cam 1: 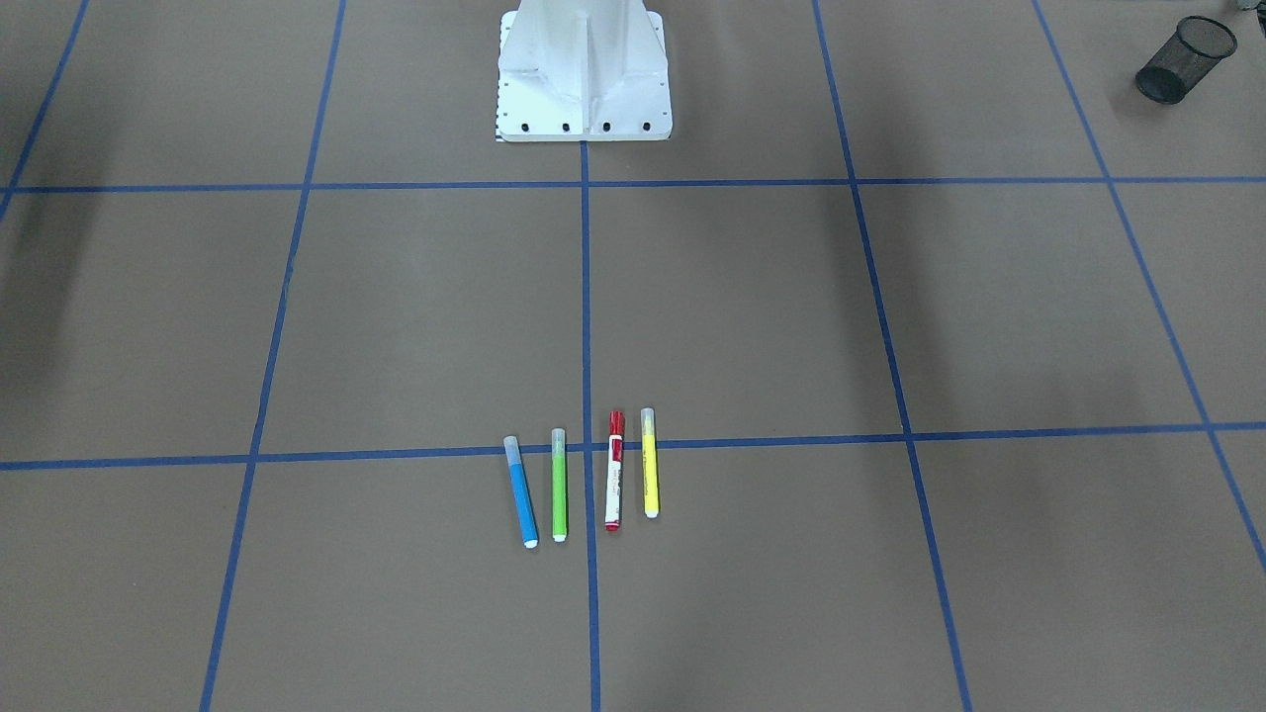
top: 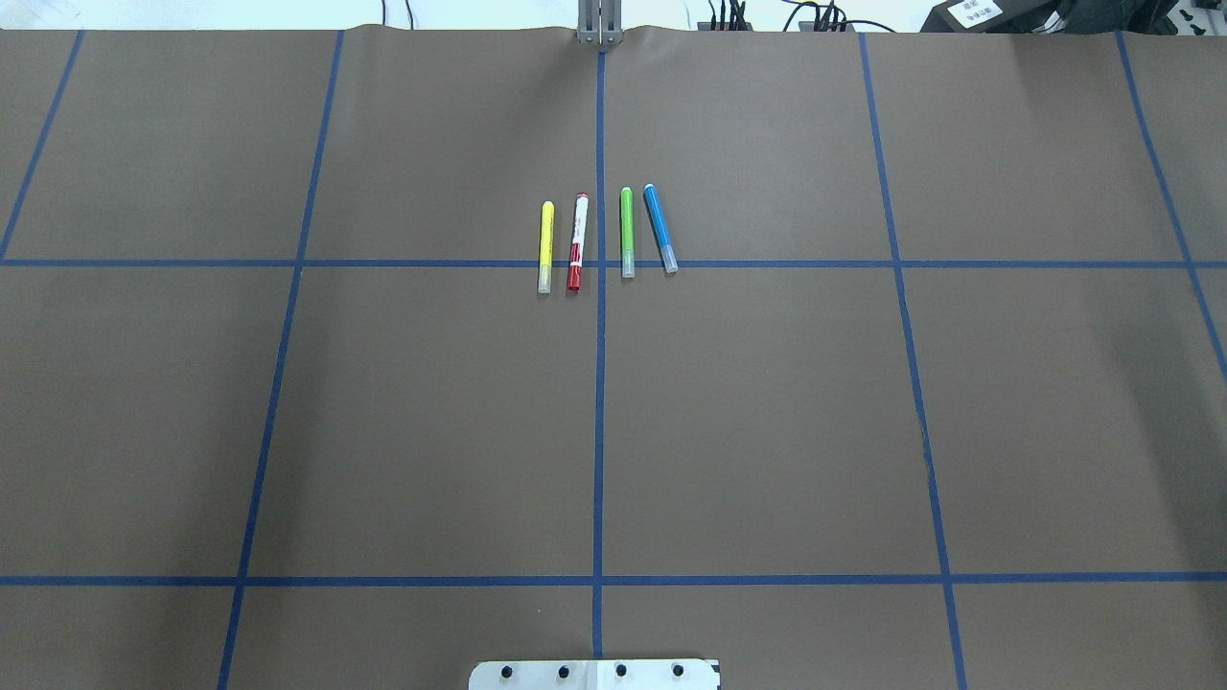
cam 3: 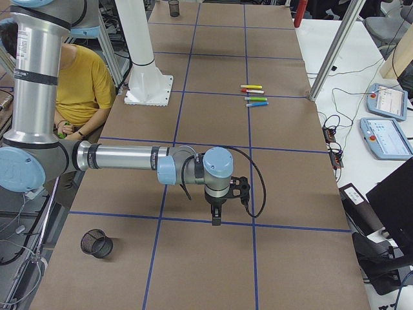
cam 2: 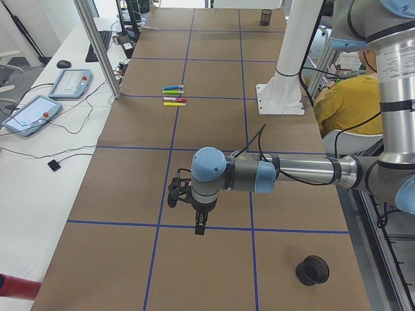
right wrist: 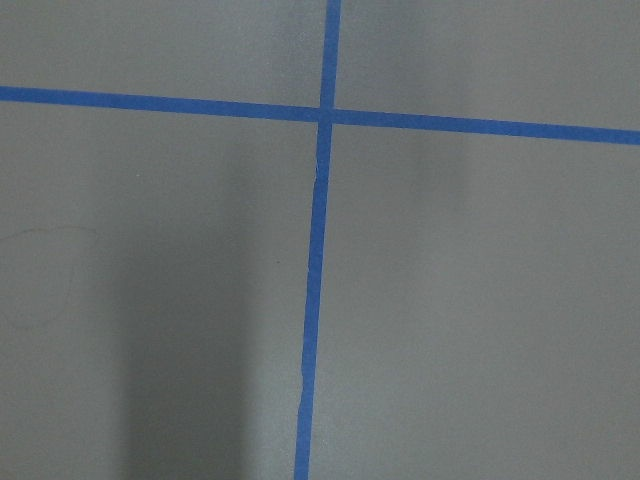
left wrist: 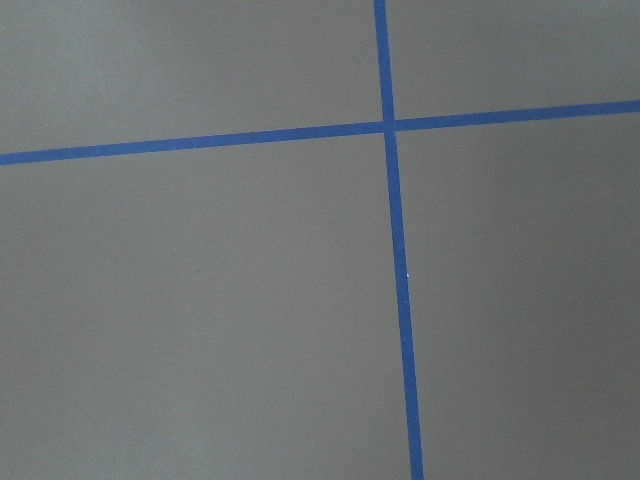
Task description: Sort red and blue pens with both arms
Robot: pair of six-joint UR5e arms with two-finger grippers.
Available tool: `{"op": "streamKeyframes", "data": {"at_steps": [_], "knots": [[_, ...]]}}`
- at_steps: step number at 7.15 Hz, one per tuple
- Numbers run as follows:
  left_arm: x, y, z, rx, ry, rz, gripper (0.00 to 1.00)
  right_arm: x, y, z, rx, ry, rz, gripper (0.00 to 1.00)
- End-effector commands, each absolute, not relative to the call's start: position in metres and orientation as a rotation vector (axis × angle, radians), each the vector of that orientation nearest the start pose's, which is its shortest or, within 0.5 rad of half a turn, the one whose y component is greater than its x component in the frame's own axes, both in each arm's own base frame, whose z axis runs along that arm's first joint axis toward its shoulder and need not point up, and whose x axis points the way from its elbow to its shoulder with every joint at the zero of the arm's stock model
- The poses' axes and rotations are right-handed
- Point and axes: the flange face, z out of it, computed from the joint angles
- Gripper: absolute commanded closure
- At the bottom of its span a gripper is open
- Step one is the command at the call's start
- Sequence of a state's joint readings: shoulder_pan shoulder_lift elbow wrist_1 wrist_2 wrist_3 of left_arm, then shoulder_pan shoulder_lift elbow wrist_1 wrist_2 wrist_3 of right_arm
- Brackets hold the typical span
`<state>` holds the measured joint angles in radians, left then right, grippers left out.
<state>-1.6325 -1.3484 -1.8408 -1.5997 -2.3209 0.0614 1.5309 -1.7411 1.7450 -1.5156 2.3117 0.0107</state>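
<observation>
Brown table (top: 431, 431), blue-gridded. Fingers apart or together: cannot tell for either. Left gripper (cam 2: 200, 225) and right gripper (cam 3: 217, 218) hang well apart from the pens. Red pen (cam 1: 614, 471) lies just beside yellow marker (cam 1: 650, 463), blue pen (cam 1: 520, 491) near green marker (cam 1: 559, 485). A sloppy grasp could snag the neighbour, and grippers converging there might clash.

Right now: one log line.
red pen: free, unsorted | blue pen: free, unsorted | left arm: far off, jaws unclear | right arm: far off, jaws unclear
</observation>
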Motion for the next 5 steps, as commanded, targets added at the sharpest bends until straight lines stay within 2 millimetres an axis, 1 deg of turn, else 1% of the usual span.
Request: {"op": "streamKeyframes", "data": {"at_steps": [1,2,3,4,5], "knots": [[-0.090,-0.401,0.610,0.140,0.743,0.030,0.00,0.049,-0.426,0.648,0.037,-0.742,-0.049,0.00],[-0.090,-0.399,0.612,0.139,0.742,0.037,0.00,0.049,-0.427,0.645,0.042,-0.744,-0.050,0.00],[-0.090,-0.400,0.610,0.144,0.742,0.039,0.00,0.048,-0.428,0.633,0.065,-0.752,-0.060,0.00],[-0.090,-0.400,0.609,0.152,0.743,0.041,0.00,0.048,-0.430,0.626,0.077,-0.751,-0.057,0.00],[-0.090,-0.402,0.606,0.162,0.744,0.045,0.00,0.048,-0.440,0.621,0.118,-0.745,-0.073,0.00]]}}
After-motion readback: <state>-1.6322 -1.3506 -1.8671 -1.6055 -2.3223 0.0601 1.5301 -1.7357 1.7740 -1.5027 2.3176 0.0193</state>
